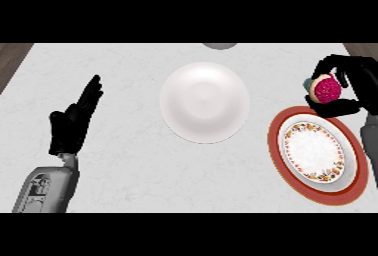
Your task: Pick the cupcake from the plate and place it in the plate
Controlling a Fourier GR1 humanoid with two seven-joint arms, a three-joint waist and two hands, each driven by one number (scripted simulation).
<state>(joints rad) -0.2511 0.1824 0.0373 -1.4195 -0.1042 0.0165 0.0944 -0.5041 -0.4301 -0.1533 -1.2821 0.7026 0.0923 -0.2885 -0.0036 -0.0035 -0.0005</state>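
- The robot's black right hand [353,82] was at about two o'clock in the head view, above the far edge of the round red-rimmed plate with a floral band and white centre [319,155].
- Its fingers and thumb were curled round the small cupcake with magenta frosting and a pale blue wrapper [323,88], clasping it from the right side and from below.
- The cupcake was held tilted, its frosted top facing the camera and its wrapper showing at the left edge; it appeared clear of the plate, just beyond the rim at twelve o'clock from that plate's centre.
- The red-rimmed plate lay on the pale marbled counter top [125,165] at about four o'clock in the view.
- A plain glossy white round plate [204,101] lay near the middle of the counter, at ten o'clock from the red-rimmed plate and apart from it.
- The black left hand [72,125] showed at nine o'clock, fingers straight and pointing up toward the far side, holding nothing and touching no object; its grey forearm [46,190] entered from the lower edge at seven o'clock.
- A small grey rounded object [220,45] was cut off by the far edge at twelve o'clock; what it was could not be told.
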